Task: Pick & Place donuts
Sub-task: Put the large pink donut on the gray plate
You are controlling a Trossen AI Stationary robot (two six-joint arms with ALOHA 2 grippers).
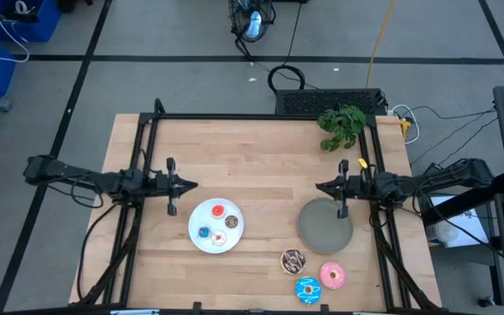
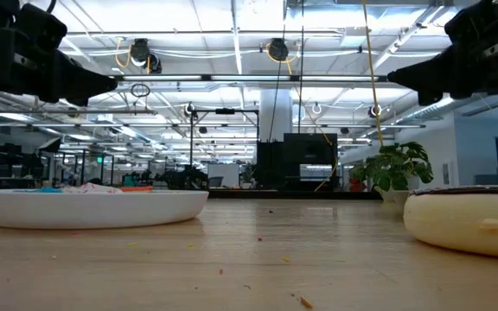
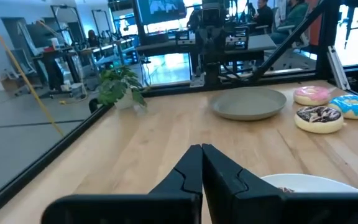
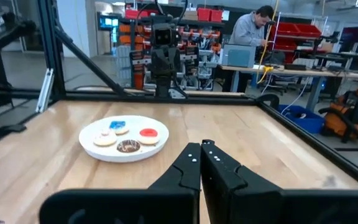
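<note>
Counter (image 1: 261, 166): pale wood slab inside a black frame, all task items grouped toward its near edge, far half bare except a potted plant (image 1: 341, 127) at the far right corner. Presumably that keeps both arms' working zone unobstructed.

Left arm reaches in from the left edge; left end effector (image 1: 185, 185) hangs above the wood just off the far-left rim of the white plate, fingers pressed together, nothing between them. Right arm mirrors it from the right edge; right end effector (image 1: 323, 186) is above the far rim of the grey plate, fingers likewise pressed together and empty. Symmetric, raised, level pose reads as a ready stance; judged: no pick has begun.

Grey plate (image 1: 325, 224): right of centre, toward the near edge, nothing on it. Likely the drop target, since it sits directly under the right arm's reach.

White plate (image 1: 216, 226): left of centre, level with the grey one, well apart from it. Carries the small donuts.

Large donuts, loose on the wood near the near edge, right of centre, clustered just beside each other: chocolate-sprinkled donut (image 1: 293, 260), pink donut (image 1: 332, 276), blue donut (image 1: 308, 290) closest to the edge.

Small donuts on the white plate: red (image 1: 218, 211), white (image 1: 232, 220), blue (image 1: 204, 234), brown (image 1: 219, 238).
</note>
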